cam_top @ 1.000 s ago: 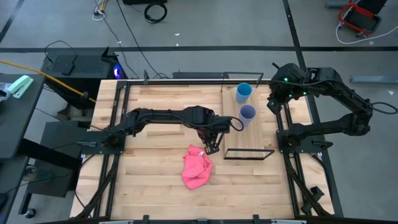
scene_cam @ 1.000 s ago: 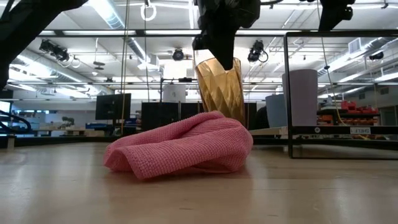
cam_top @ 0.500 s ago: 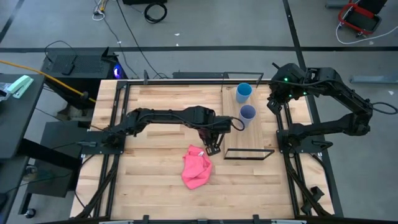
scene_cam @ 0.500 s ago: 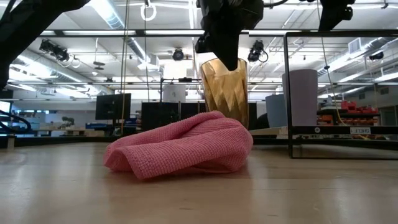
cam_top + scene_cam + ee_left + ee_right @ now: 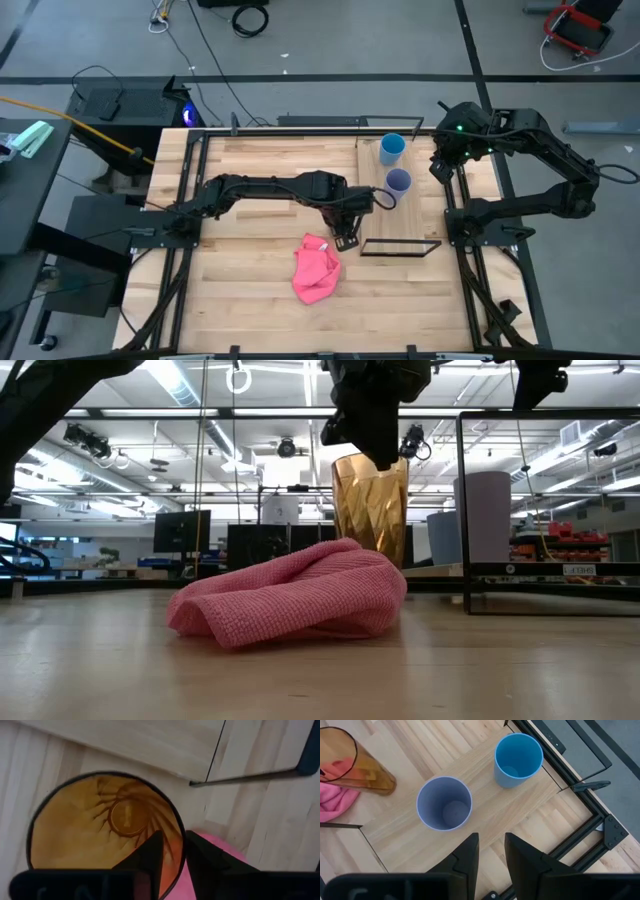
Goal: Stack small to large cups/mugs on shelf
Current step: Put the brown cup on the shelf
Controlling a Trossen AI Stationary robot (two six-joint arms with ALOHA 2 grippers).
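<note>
The amber-orange cup point(image 5: 370, 500) stands upright beside the pink cloth point(image 5: 317, 268), just left of the shelf board point(image 5: 412, 212). My left gripper point(image 5: 346, 236) is opening at the cup's rim from above. The lavender cup point(image 5: 398, 182) and the light blue cup point(image 5: 392, 148) stand upright on the shelf board, open ends up. Both also show in the right wrist view, lavender point(image 5: 444, 802) and blue point(image 5: 518, 759). My right gripper point(image 5: 490, 851) is open and empty, above the shelf's right side. My left gripper has let go of the amber cup's rim wall point(image 5: 181, 851), one finger point(image 5: 150, 855) inside the cup and one point(image 5: 205, 862) outside. The fingers come from above, pointing down. The cup stays upright below them; the pink cloth hides its base in the low view.
The shelf's thin black frame point(image 5: 400, 247) runs along its near edge and stands as a post in the low view point(image 5: 466, 510). The pink cloth point(image 5: 300, 600) lies crumpled on the table, near-left of the amber cup.
My left gripper has carried the amber cup a little toward the table's right edge and the shelf. The cup has stayed upright. The cloth and the two cups on the shelf have not moved.
</note>
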